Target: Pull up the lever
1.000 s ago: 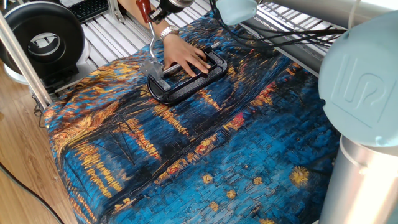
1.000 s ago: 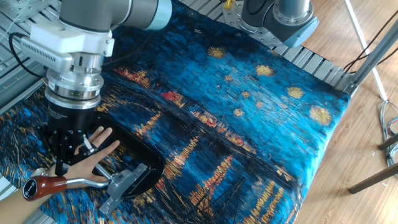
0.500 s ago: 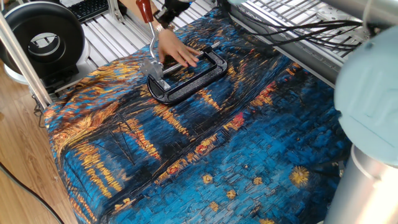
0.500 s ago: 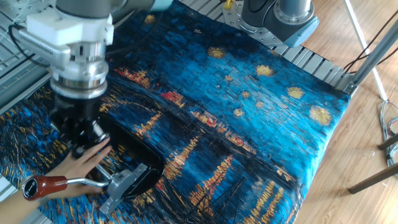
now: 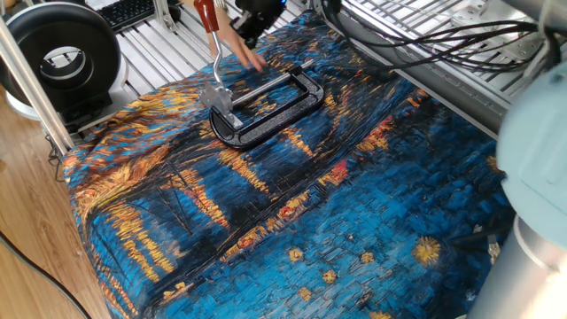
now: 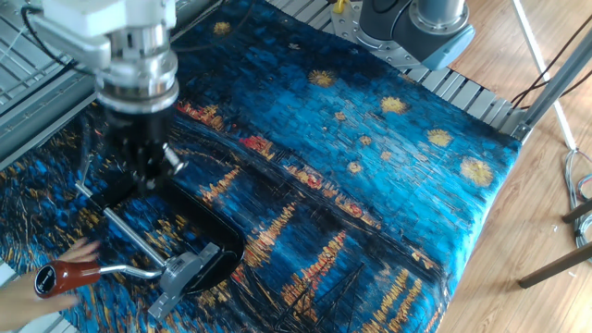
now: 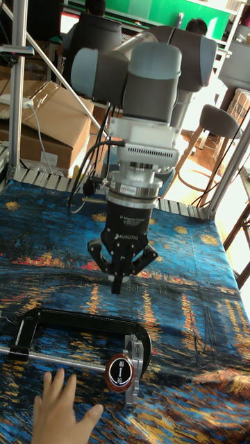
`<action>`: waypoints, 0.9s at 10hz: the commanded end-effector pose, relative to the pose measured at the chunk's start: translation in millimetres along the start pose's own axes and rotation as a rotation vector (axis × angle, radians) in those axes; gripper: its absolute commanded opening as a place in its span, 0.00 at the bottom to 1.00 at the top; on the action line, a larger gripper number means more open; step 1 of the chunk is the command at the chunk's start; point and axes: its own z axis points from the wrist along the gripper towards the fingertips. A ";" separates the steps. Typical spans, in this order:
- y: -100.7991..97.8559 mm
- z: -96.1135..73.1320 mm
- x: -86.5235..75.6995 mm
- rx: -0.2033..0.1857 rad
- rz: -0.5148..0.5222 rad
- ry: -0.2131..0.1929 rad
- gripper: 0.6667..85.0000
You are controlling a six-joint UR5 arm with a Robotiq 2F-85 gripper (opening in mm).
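Tall fixed view: the end effector [image 7: 117, 283] is seen hanging above the cloth [image 7: 180, 305], its fingers drawn together at the tips, nothing held between them.
End effector position: it is placed over the far side of the clamp [image 7: 83, 326], clear of it and not touching the lever [image 7: 121, 372].
Lever: seen end-on here, the red tip shows as a round knob at the near right end of the clamp, beside the silver bracket [image 7: 135, 357].
Lever, one fixed view: the lever [image 5: 213, 40] is raised steeply from the bracket [image 5: 219, 99], red tip at the top, thin silver arm curving down to the hinge.
Lever, the other fixed view: the lever [image 6: 92, 272] is seen at the near left edge of the tabletop, red tip to the left, bracket [image 6: 183, 275] to the right.
Clamp: the black frame [image 5: 270, 106] lies flat on the cloth, with its silver screw rod running across the opening.
Hand: a person's hand [image 7: 59, 411] is laid open near the clamp, left of the lever tip, not touching it; it is blurred in the other fixed view [image 6: 46, 277].
Cloth: blue and orange painted pattern, spread over most of the tabletop.
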 end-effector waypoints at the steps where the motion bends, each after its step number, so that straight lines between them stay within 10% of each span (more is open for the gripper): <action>1: 1.5 -24.6 40.2 -0.001 0.049 0.108 0.01; 3: -10.1 -41.4 67.8 0.043 0.049 0.174 0.01; 9: -20.2 -51.9 64.0 0.067 -0.019 0.133 0.01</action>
